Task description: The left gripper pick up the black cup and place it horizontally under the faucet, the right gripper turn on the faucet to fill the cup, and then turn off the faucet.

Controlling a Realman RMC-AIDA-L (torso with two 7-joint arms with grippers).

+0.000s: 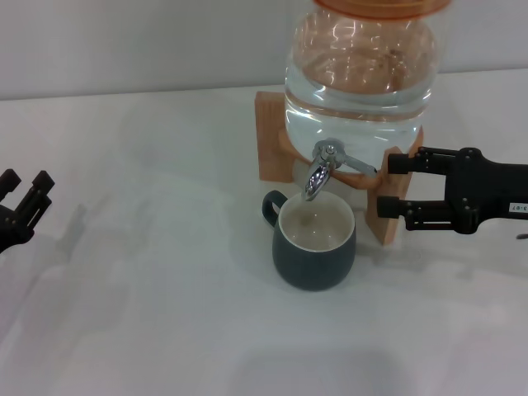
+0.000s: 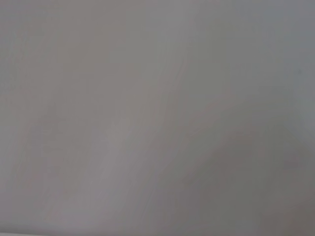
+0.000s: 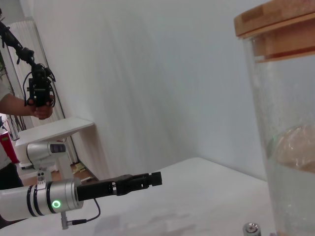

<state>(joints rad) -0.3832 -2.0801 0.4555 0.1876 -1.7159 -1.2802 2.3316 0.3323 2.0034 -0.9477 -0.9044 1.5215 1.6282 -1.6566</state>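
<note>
Black cup [image 1: 315,242] stands upright on the white tabletop [image 1: 165,247], directly below the faucet [image 1: 320,169] spout. Handle points back toward the wooden stand [image 1: 272,136]. Cream inside is visible from above; I can't tell how full it is.

Faucet sticks out of the front of the clear water jar [image 1: 359,82], chrome spout angled down over the cup's rim. Jar sits on the wooden stand and has an orange-brown lid at the top edge of the head view; the right wrist view shows the jar wall [image 3: 290,147] close up with a wooden lid above it.

My right pincer [image 1: 388,183] reaches in level from the side of the faucet, long black body lying roughly horizontal with a white label near the wrist. Fingers spread apart, one above the other, tips just beside the faucet lever and the stand's side post. Nothing is between them. I can't tell if a tip touches the lever.

My left pincer [image 1: 23,194] is well away from the cup, out at the far edge of the tabletop, fingers apart and empty, raised above the surface. In the right wrist view the left pincer [image 3: 147,180] extends level from a silver-grey arm with a green ring light. Left wrist view shows almost only blank wall.
</note>
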